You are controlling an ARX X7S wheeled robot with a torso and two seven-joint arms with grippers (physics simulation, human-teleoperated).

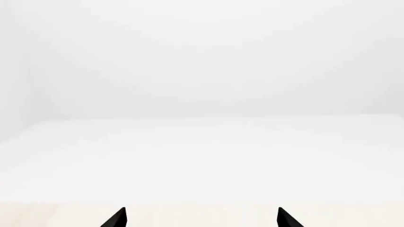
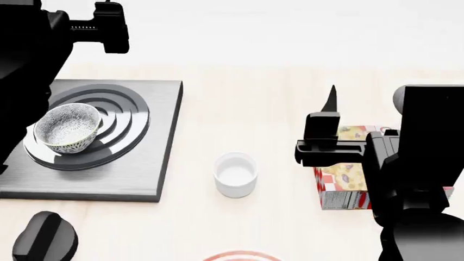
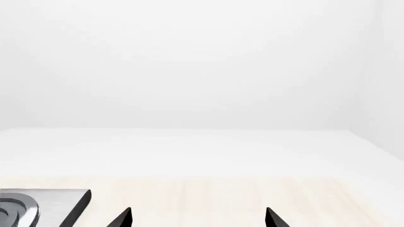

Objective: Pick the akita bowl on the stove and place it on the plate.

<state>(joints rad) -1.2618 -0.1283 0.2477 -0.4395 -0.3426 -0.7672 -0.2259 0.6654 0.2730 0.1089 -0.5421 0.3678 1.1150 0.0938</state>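
A small box (image 2: 340, 182) printed with red and yellow pictures stands near the right edge of the worktop (image 2: 254, 98), half hidden behind the right arm; its panel carries fine print that is too small to read. No other writing shows.

The akita bowl (image 2: 67, 128) sits upright on the black rings of the stove (image 2: 138, 179), which lies at the left edge of the worktop; the bowl holds nothing. A plain white cup (image 2: 236, 174), also with nothing in it, stands on the bare wood just beside the stove's right edge, between stove and box. At the near edge of the worktop only a sliver of the plate (image 2: 239, 255) with its red ring shows. The stove's black knob (image 2: 45, 239) shows at the near left corner.

The left gripper (image 1: 200, 218) points out past the far edge of the worktop, its two fingertips (image 1: 117, 218) well apart and holding nothing. The right gripper (image 3: 198, 218) is likewise spread wide and bare, with a corner of the stove to one side of it
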